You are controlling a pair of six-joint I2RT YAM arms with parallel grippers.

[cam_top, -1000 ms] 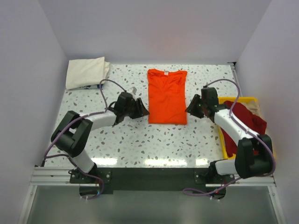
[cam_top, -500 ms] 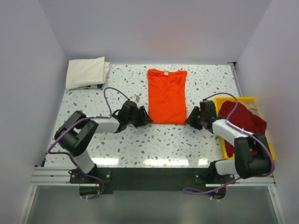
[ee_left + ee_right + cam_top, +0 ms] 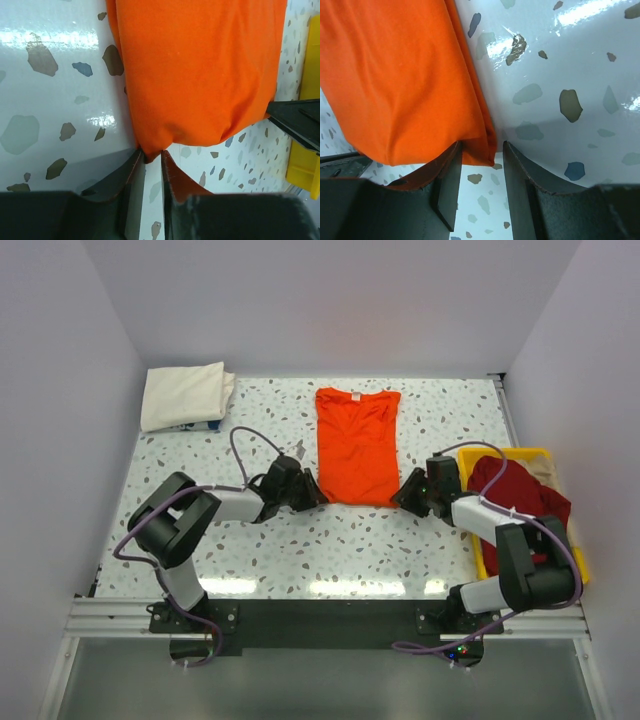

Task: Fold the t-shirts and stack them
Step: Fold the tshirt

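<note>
Orange t-shirt [image 3: 357,445] is lying flat mid-table, neck label toward the far wall. The left gripper [image 3: 316,496] is down at its near-left corner, jaws closing on the tip. The right gripper [image 3: 402,496] is at the near-right corner, jaws apart with the cloth sitting loose between them. Cream t-shirt [image 3: 183,395] is folded far left, and the dark red t-shirt [image 3: 520,495] is heaped in the yellow tray [image 3: 520,452].

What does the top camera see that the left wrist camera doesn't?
Only the top view shows the cream shirt in the far left corner and the dark red shirt in the yellow tray. Only the left wrist view shows, close up, the left fingers closing on a corner of the orange shirt. Both show that shirt, the tray and the speckled table.
</note>
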